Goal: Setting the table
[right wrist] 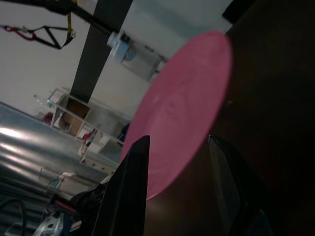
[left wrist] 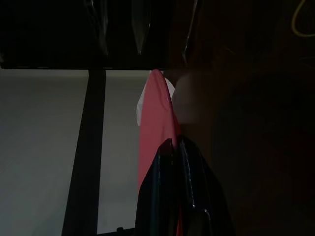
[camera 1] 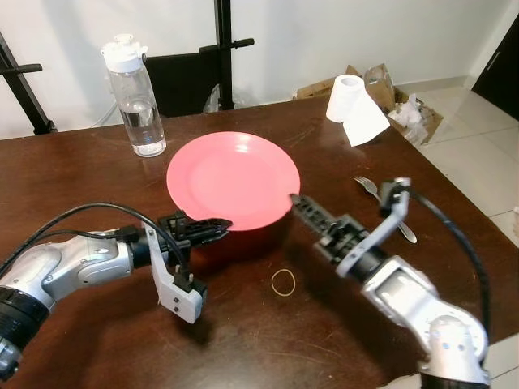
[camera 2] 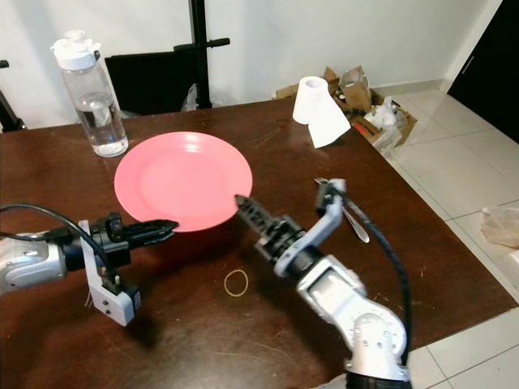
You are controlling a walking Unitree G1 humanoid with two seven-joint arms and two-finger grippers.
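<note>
Dark brown wooden bench (camera 1: pixel 454 243) stands before a plain white wall (camera 1: pixel 324 32). Pale tiled floor (camera 1: pixel 478 138) lies to the right, with an open cardboard box (camera 1: pixel 409 109) of crumpled paper. Black metal stand (camera 1: pixel 222 49) rises behind the bench.

Water bottle (camera 1: pixel 136 100); paper towel roll (camera 1: pixel 353 105); rubber band (camera 1: pixel 283 281); boxes (camera 1: pixel 405 109).

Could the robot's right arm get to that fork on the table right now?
Probably yes. The fork lies just beside the right gripper, with bare table around it. But that gripper's open fingers are at the plate rim, so it would have to leave that first.
</note>
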